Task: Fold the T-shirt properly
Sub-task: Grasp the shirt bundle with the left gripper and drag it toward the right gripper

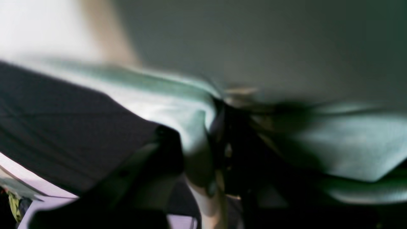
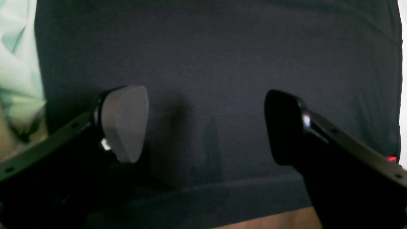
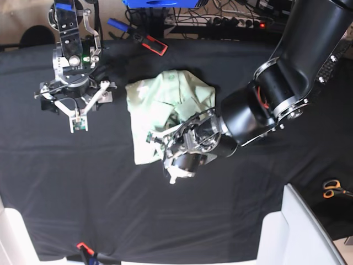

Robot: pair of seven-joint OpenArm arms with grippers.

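Note:
The T-shirt [image 3: 165,105] is pale mint green and lies crumpled, partly doubled over, on the black tablecloth [image 3: 259,182] at mid table. My left gripper [image 3: 172,148] is at the shirt's near right edge. In the blurred left wrist view its dark fingers [image 1: 165,149] pinch a fold of the shirt [image 1: 194,127]. My right gripper [image 3: 74,105] hovers over bare cloth to the left of the shirt. In the right wrist view it [image 2: 206,127] is wide open and empty, with the shirt's edge [image 2: 19,73] at the far left.
Orange-handled scissors [image 3: 331,189] lie at the right edge. A red-and-black tool [image 3: 156,46] and a blue item [image 3: 118,24] lie at the back. A white block [image 3: 303,232] stands at the front right. A red clip [image 3: 83,246] sits on the front edge.

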